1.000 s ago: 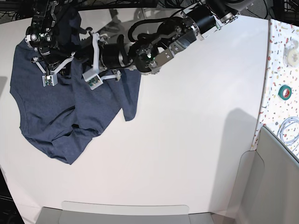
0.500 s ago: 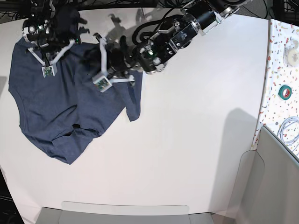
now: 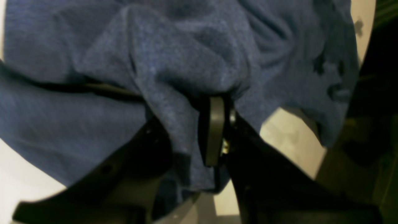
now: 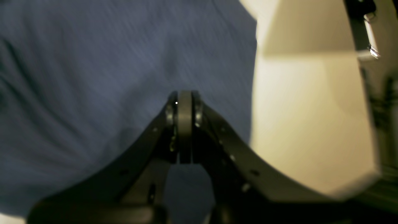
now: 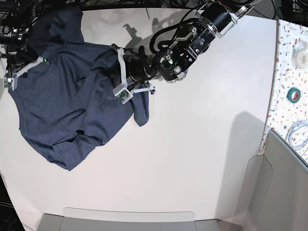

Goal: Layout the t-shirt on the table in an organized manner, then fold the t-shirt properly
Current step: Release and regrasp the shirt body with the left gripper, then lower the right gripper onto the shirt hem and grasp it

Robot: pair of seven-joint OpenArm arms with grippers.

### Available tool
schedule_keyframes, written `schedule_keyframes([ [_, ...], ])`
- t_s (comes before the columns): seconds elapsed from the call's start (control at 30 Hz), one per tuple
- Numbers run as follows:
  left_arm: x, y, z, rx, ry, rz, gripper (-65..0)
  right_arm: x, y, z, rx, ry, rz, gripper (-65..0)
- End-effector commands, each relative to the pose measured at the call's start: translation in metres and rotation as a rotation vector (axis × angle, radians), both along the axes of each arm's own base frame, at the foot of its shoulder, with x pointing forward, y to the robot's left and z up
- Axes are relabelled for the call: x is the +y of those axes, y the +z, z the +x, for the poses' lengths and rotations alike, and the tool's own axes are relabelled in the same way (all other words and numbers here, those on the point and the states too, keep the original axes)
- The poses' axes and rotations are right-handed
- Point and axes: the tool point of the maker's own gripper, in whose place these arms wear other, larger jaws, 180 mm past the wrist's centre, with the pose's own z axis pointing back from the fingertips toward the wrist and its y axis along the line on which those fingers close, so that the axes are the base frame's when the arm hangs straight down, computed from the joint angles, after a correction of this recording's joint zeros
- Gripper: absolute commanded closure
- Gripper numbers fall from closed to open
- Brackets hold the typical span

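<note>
The dark navy t-shirt (image 5: 62, 106) lies plain side up at the far left of the white table (image 5: 192, 144), held by the left gripper only. My left gripper (image 5: 109, 67) is at the shirt's right upper edge. In the left wrist view a bunched fold of t-shirt (image 3: 186, 46) runs between the left gripper's (image 3: 192, 124) fingers. My right gripper (image 5: 23, 55) is at the shirt's upper left. In the right wrist view its jaws (image 4: 185, 95) are shut and empty above the blue t-shirt (image 4: 93, 77). A sleeve flap hangs down right of the body.
A speckled surface runs along the right edge with a green tape roll (image 5: 293, 95), a white roll (image 5: 301, 48) and a coiled cable (image 5: 298, 134). A grey panel (image 5: 284, 192) stands at bottom right and a grey tray edge (image 5: 130, 219) along the front.
The right gripper has moved left and the left gripper right, only the left one pulling the shirt along. The left jaws opened briefly and closed on the cloth again.
</note>
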Motion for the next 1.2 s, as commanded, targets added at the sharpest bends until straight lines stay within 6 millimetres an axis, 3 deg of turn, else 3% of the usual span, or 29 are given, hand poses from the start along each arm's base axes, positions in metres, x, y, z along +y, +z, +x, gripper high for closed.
schedule_keyframes([
  [0.0,-0.005,0.01,0.003,-0.017,0.007,-0.036,-8.2,0.002,0.016,0.014,-0.061,0.012,0.0,0.0],
  [0.1,0.001,0.01,0.008,-0.012,0.034,-0.041,-7.3,0.021,0.029,0.046,-0.098,0.047,0.06,-1.1],
  [0.2,0.001,0.01,0.008,-0.011,0.037,-0.04,-6.0,0.043,0.017,0.078,-0.087,0.088,0.125,-10.9],
  [0.4,0.011,0.004,0.01,-0.012,0.044,-0.018,-5.0,0.085,0.019,0.148,-0.077,0.222,0.073,-27.8],
  [0.53,0.012,0.003,0.01,-0.012,0.044,-0.015,-5.0,0.092,0.023,0.18,-0.023,0.257,-0.055,-35.2],
  [0.7,0.012,0.0,0.007,-0.002,0.047,-0.017,-5.0,0.107,0.034,0.215,-0.018,0.297,-0.114,-39.2],
  [0.93,0.012,0.001,0.007,-0.003,0.048,-0.018,-5.1,0.141,0.001,0.245,0.04,0.391,-0.085,-39.9],
  [1.17,0.012,0.0,0.006,-0.001,0.048,-0.016,-5.2,0.16,-0.042,0.253,0.141,0.466,-0.077,-39.4],
])
